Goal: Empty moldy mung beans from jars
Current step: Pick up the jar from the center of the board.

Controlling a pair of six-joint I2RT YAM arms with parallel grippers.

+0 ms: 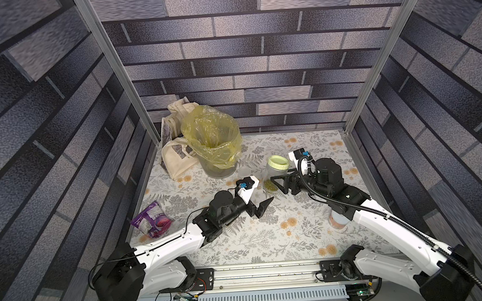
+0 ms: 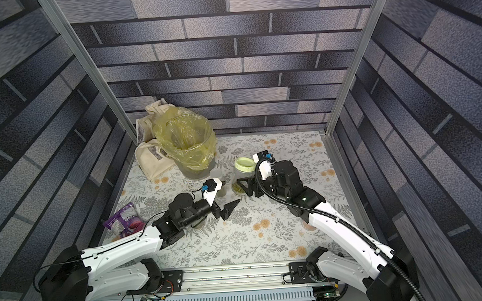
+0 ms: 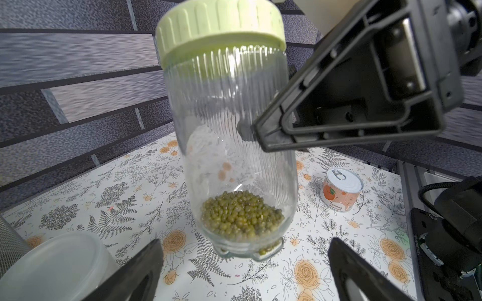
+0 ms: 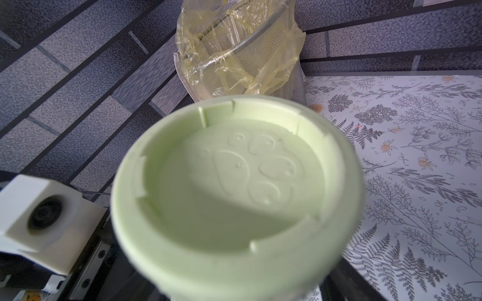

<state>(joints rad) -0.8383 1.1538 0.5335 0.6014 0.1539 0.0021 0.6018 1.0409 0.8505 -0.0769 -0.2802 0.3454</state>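
Briefly, both top views: the green-lidded jar is near the middle of the floral worktop, toward its far edge, lid on. The right gripper clamps the jar's body from the right-edge side, one finger on each side of the glass. A low layer of mung beans lies at the jar's bottom. The left gripper sits on the jar's near-left side, jaws spread wide and empty, tips near the glass but apart. A bin with yellow bag stands in the far left corner. A small frosted-lidded jar stands between bin and held jar.

Left wrist view: jar tilted, the right gripper's finger pressed to its ribbed wall at mid-height. Beans pooled at the base. Left fingers flank the base without touching. Whether the base meets the worktop: cannot tell. A pull-tab can stands beyond, well apart.

Right wrist view: the pale green lid fills the frame, blurred, with the gripper's own fingers hidden beneath it. Bin beyond.
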